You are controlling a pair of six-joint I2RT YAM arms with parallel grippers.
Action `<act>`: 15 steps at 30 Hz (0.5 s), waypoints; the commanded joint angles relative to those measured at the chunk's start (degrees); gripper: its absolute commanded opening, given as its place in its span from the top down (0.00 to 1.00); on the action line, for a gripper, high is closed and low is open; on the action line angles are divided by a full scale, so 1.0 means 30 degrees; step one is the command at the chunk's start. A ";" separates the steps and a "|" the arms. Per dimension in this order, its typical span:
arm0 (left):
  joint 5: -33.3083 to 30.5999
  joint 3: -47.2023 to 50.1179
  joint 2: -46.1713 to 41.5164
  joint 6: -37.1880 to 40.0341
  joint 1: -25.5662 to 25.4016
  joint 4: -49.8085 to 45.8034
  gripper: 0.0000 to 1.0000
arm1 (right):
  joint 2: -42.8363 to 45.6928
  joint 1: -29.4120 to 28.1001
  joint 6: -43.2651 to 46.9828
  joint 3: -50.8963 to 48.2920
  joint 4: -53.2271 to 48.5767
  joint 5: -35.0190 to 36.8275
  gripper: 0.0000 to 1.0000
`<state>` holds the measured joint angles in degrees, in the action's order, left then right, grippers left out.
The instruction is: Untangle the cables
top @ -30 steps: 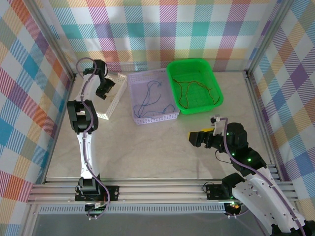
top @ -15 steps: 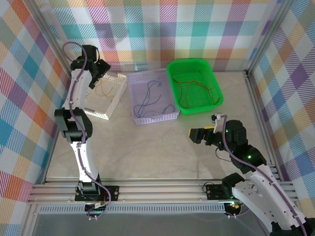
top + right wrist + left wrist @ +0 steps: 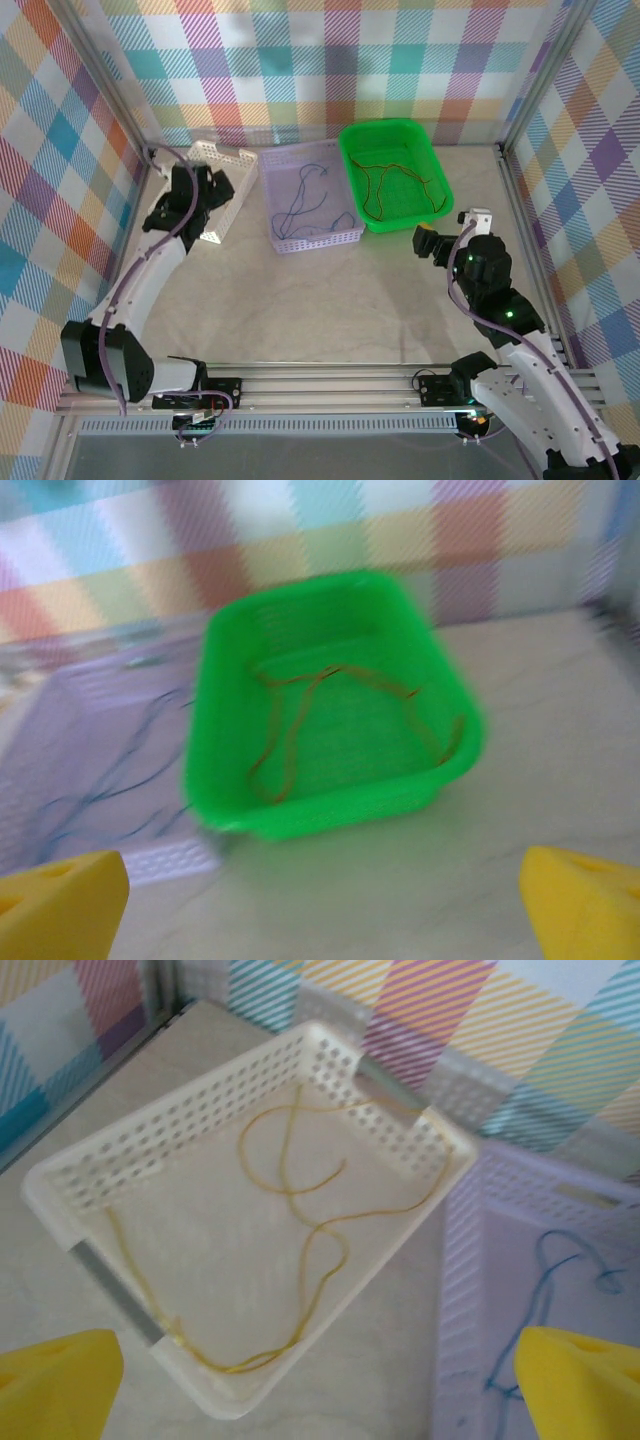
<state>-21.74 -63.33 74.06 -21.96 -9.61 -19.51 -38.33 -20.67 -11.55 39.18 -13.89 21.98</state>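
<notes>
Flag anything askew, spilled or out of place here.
The white perforated plastic basket sits rotated against the straighter lilac mesh basket and green plastic basket. The thin yellow cable, blue cable and red-orange cable each lie inside one; nothing spilled.

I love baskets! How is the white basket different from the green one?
The white basket holds a yellow cable; the green basket holds a red-orange cable. The white basket stands left of the purple basket, the green basket right of it. Both are rectangular and open-topped.
</notes>
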 commanded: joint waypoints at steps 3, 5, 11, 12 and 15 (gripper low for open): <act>-0.1011 0.3830 -0.1717 0.1580 0.0097 0.2172 0.00 | -0.3468 0.2923 0.2431 -0.1583 0.5101 0.1880 0.00; -0.1526 0.4653 -0.1573 0.1140 0.0097 0.2326 0.00 | -0.5135 0.3548 0.1429 -0.2493 0.6800 0.1013 0.00; -0.1723 0.7516 -0.1105 0.2309 0.0109 0.5656 0.00 | -1.1060 0.4418 0.2503 -0.5245 1.5116 0.0180 0.00; -0.1530 0.7867 -0.0949 0.2772 0.0126 0.6511 0.00 | -1.2100 0.4435 0.2604 -0.5624 1.6434 0.0494 0.00; -0.1192 0.8729 -0.0088 0.3685 0.0370 0.8175 0.00 | -1.3694 0.4869 0.3512 -0.5819 1.9482 -0.1250 0.00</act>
<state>-24.97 -38.61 71.94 -14.68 -9.21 -3.09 -77.89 -7.05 -3.88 21.65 27.92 22.31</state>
